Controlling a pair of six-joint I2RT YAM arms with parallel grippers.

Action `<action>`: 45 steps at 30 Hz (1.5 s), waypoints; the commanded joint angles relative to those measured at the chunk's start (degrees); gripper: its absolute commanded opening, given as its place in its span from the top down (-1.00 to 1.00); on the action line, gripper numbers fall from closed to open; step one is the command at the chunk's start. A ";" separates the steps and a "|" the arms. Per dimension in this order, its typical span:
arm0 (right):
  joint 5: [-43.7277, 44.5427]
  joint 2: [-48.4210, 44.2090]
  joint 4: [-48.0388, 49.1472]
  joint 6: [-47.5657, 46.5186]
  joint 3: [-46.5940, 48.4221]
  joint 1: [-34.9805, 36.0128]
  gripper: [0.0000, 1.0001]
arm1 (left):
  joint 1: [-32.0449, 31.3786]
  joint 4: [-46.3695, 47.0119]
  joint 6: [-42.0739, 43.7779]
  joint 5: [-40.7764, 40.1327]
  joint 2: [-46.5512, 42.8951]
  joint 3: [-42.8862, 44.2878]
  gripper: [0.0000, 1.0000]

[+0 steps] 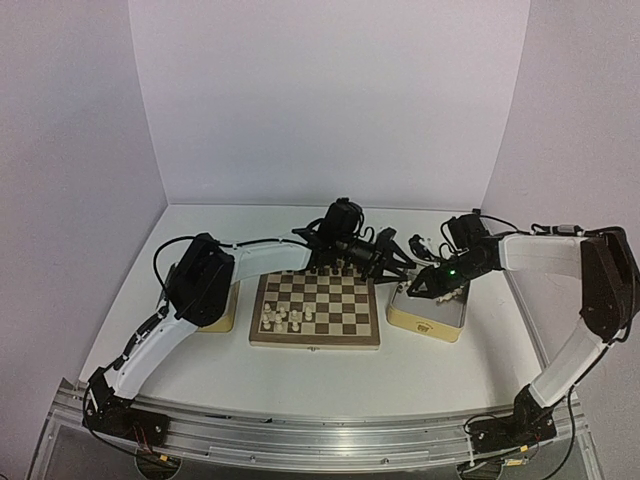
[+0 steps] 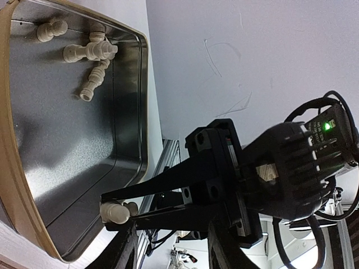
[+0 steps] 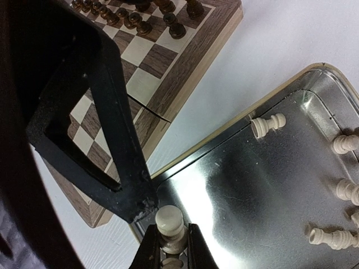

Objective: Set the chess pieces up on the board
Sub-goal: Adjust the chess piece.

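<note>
The board [image 1: 315, 325] lies mid-table, with dark figures along its far rows and a few cream pieces [image 1: 285, 318] near its left front. My right gripper [image 3: 170, 240] is shut on one cream piece [image 3: 170, 219], held upright over the near left corner of the right tin [image 3: 235, 185]. That piece also shows in the left wrist view [image 2: 112, 213], between the right gripper's black fingers [image 2: 168, 182]. My left gripper [image 2: 174, 253] is open and empty. One of its fingers [image 3: 120, 168] ends right beside the held piece's head. Several cream pieces [image 3: 268, 124] lie loose in the tin.
The right tin [image 1: 428, 318] stands right of the board, and a second tin [image 1: 222, 318] sits left of it, partly under the left arm. Both grippers [image 1: 405, 262] [image 1: 432, 285] crowd together at the board's far right corner. The board's edge [image 3: 168, 95] lies close to the tin.
</note>
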 commanded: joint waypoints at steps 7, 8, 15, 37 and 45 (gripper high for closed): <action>-0.42 -3.58 -1.01 -0.75 2.42 0.19 1.00 | -0.07 1.87 -2.04 0.59 0.67 0.55 0.19; -0.52 -3.58 -1.04 -0.76 2.55 0.18 1.00 | -0.15 1.92 -2.21 0.80 0.94 0.85 0.19; -1.33 -3.55 -1.37 -0.80 3.48 0.15 1.00 | -0.62 1.67 -3.00 1.37 2.86 3.09 0.23; -1.90 -3.34 -2.07 -0.82 4.62 0.15 1.00 | -1.30 3.57 -3.98 2.21 4.36 5.15 0.92; 3.10 -3.30 -5.04 -3.39 3.17 0.14 1.00 | -1.08 3.62 -3.28 1.02 3.86 4.60 1.00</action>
